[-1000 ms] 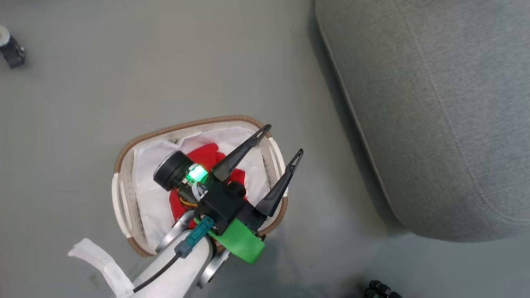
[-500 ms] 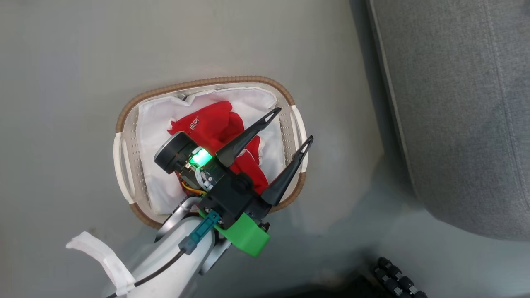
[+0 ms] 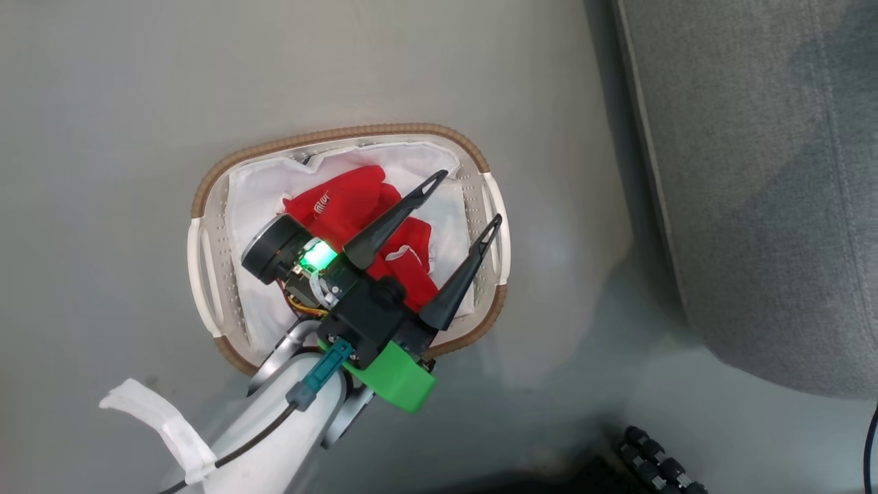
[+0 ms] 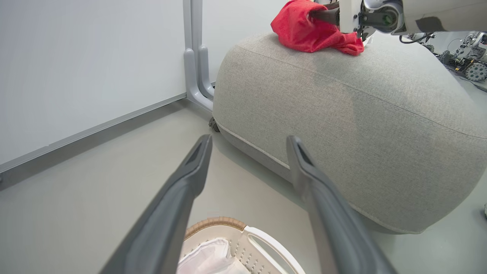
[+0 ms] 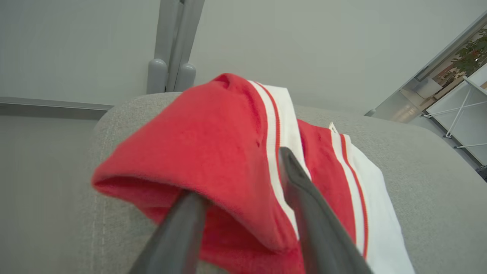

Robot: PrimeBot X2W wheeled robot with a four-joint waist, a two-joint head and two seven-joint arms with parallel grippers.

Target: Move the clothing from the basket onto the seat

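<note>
The basket [image 3: 329,134] stands on the floor with a red garment with small white print [image 3: 350,199] lying on its white liner. My left gripper [image 3: 467,197] hovers above that garment, open and holding nothing. In the left wrist view its fingers [image 4: 249,139] point over the basket's rim [image 4: 262,243] toward the seat [image 4: 342,114]. A red garment with white stripes [image 4: 304,30] lies on top of the seat, with my right arm [image 4: 380,15] at it. My right gripper [image 5: 239,172] has its jaws apart, and the striped garment [image 5: 213,133] is draped over its left finger.
The grey seat [image 3: 754,171] fills the right side, a short stretch of floor away from the basket. A white panel on a grey foot [image 4: 198,76] stands behind the seat. Black rollers [image 3: 651,460] show at the bottom right. Other machines [image 4: 471,64] stand far off.
The head camera moved, shifting the whole picture. My left gripper stays open above the basket and has drifted slightly toward its middle. A shadow now falls across the seat.
</note>
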